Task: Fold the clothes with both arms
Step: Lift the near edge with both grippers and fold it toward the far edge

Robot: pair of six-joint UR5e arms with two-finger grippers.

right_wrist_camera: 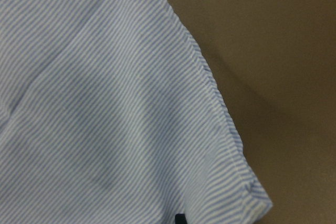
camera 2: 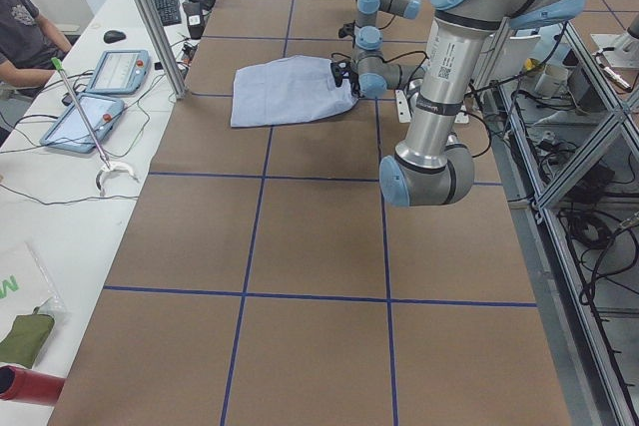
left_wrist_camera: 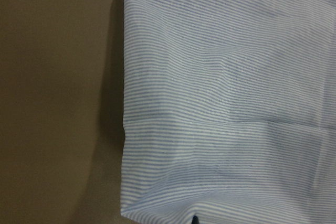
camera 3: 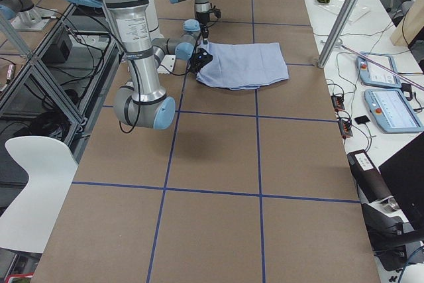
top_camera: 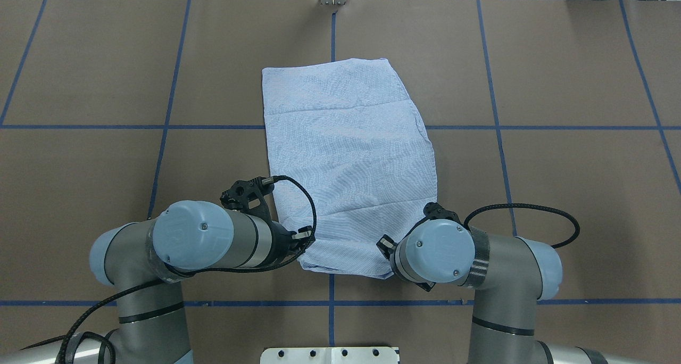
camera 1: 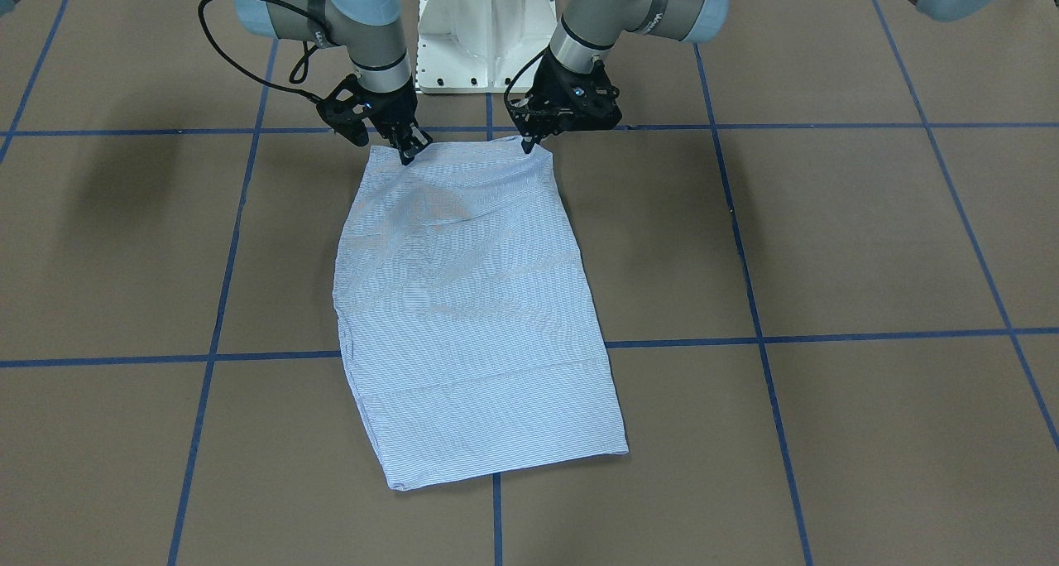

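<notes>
Light blue-and-white finely striped shirt (camera 1: 471, 318) lies folded into a long flat panel at mid-table, straight out from the robot, its long axis running away from the base. The weave is thin, with close pinstripes. Soft creases cross it, and the right wrist view shows a stitched hem along one edge. The end nearest the robot is where both grippers sit.

The left gripper (camera 1: 527, 144) is at one near corner and the right gripper (camera 1: 408, 154) at the other. On each I read the black fingers as drawn together and pinching the cloth edge. Both wrist views show only a dark fingertip stub at the bottom of the frame, with cloth right against it.

The left arm (top_camera: 213, 241) and right arm (top_camera: 479, 257) are silver-grey tubes with light blue joint caps. They reach in from either side, wrists bent so the grippers point steeply down at the table. Looped black cables (top_camera: 524, 208) run off the wrists.

The shirt rests on a matte brown table surface (camera 1: 827, 235) marked into squares by blue tape lines. The white pedestal base (camera 1: 486, 28) stands just behind the grippers. In the left side view a seated person (camera 2: 25, 22) is at a white bench beside the table.
</notes>
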